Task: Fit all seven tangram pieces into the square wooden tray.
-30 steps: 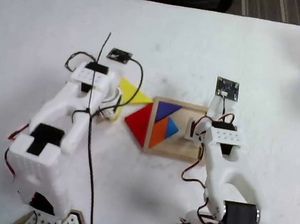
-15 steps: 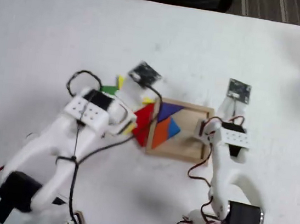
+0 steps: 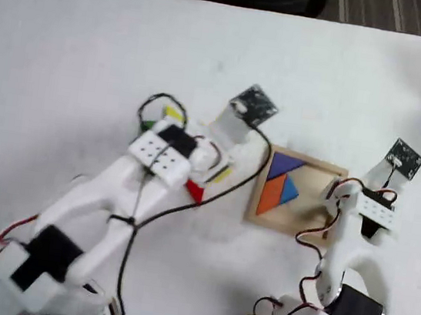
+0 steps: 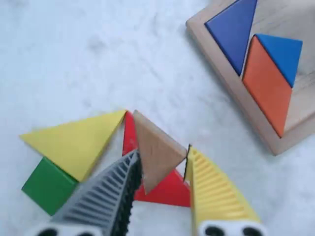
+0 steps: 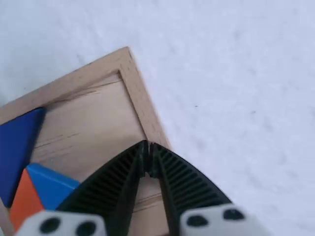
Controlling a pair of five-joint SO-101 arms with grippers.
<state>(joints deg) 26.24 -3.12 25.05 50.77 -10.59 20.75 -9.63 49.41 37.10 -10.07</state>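
Left jaws pinch the tan triangle.

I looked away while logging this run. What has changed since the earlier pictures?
The tray slid right, with the right gripper, shut, at its rim; it now lies clear of the red triangle. The left arm swung right over that triangle, the left gripper clamped on a tan triangle. The dark blue triangle, orange piece and light blue triangle stayed in the tray.
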